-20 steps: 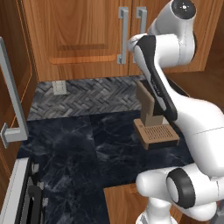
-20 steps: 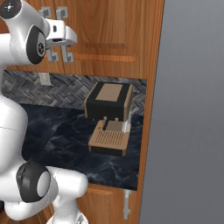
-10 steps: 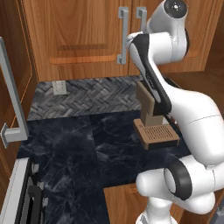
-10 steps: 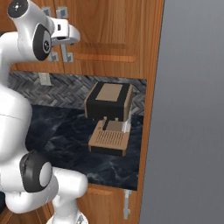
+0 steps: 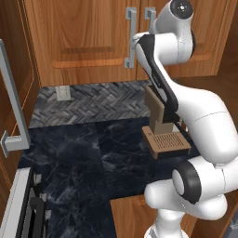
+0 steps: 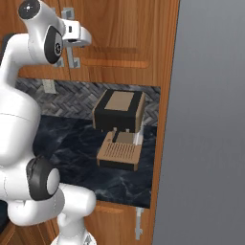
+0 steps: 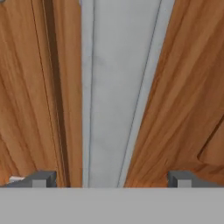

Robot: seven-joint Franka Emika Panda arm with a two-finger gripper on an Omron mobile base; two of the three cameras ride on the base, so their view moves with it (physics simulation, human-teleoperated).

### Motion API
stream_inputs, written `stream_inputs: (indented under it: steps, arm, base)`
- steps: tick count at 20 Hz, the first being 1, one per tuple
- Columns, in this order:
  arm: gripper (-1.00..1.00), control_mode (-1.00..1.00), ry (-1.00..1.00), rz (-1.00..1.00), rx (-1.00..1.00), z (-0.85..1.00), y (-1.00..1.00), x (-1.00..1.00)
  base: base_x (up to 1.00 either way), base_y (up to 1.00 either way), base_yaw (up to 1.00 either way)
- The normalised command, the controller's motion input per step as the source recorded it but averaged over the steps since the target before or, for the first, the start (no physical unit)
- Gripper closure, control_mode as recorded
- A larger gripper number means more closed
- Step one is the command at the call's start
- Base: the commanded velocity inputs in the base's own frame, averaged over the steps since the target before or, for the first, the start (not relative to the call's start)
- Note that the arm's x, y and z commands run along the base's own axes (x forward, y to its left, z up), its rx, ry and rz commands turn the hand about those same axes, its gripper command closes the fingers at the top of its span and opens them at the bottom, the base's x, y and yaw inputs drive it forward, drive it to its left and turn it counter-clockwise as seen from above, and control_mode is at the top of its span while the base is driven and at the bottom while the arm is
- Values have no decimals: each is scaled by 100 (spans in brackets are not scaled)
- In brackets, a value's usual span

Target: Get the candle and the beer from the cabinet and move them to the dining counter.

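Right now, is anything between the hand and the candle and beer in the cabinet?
Yes. Both cabinet doors are shut. The open hand straddles a silver bar handle on one door, not yet closed on it.

Cabinet (image 5: 83,42) of warm, matt wood (visible grain), handles (image 7: 116,92) smooth brushed silver metal; countertop (image 5: 93,158) glossy black marble

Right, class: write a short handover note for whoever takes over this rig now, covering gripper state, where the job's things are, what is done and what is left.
Gripper: open, straddling a vertical silver bar handle, holding nothing.
Warm brown wood wall cabinet: both doors shut, so candle and beer can't be located.
Black marble-look worktop below carries a tan-and-black coffee machine.
Done: gripper lined up on the handle.
Left: close on the handle, pull the door open, fetch both items, carry them to the dining counter.
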Motion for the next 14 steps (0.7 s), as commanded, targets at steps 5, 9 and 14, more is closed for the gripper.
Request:
stream_inputs:
  steps: [5, 9, 14]
  arm:
    - [-100, -100, 0, -1, 3, -3, 0, 18]
    - [100, -100, 0, -2, 1, -9, 0, 7]
    - [100, -100, 0, -3, 1, -13, -15, -6]
  base:
    - [0, 0, 0]
    - [0, 0, 0]
    - [0, 0, 0]
